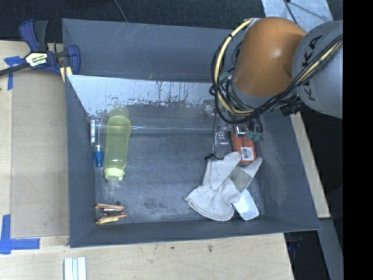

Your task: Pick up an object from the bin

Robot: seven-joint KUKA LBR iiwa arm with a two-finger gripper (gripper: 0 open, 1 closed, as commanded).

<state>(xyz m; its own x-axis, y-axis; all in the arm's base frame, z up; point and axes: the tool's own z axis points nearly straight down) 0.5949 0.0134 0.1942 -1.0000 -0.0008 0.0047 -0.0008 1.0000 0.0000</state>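
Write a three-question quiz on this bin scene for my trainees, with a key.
1. True or false: the yellow-green bottle lies on its side by the left wall of the bin.
2. In which corner of the camera view's bin do the wooden clothespins lie?
3. Which thing lies closest to the pincer? A) wooden clothespins B) white cloth C) yellow-green bottle

Key: 1 true; 2 bottom-left corner; 3 B.

Bin floor [166, 174], centre: bare, open passage.
Left: bottle [117, 146], lying; perhaps a blue pen [98, 154] just beside it.
Front-left corner: pegs [109, 213].
Right: cloth [223, 190] touching orange box [245, 149]; arm [268, 57] overhangs.
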